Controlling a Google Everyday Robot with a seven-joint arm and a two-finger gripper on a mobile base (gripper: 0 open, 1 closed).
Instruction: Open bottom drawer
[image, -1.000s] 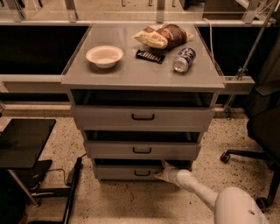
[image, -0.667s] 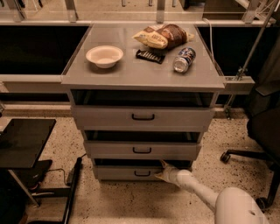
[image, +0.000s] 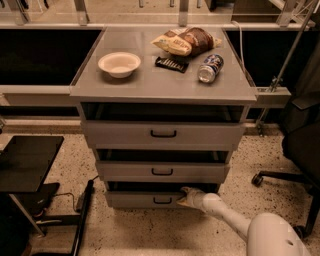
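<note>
The bottom drawer (image: 135, 199) is the lowest of three grey drawers in the cabinet, with a small black handle (image: 162, 201). A dark gap shows above its front. My gripper (image: 184, 197) is at the end of the white arm (image: 225, 212) that reaches in from the lower right. It sits at the right part of the drawer's front, just right of the handle, at the top edge.
The cabinet top (image: 160, 85) bears a white bowl (image: 119, 63), a chip bag (image: 186, 41), a dark bar (image: 171, 63) and a lying can (image: 210, 68). A black office chair (image: 300, 145) stands right. A black stand (image: 27, 162) stands left.
</note>
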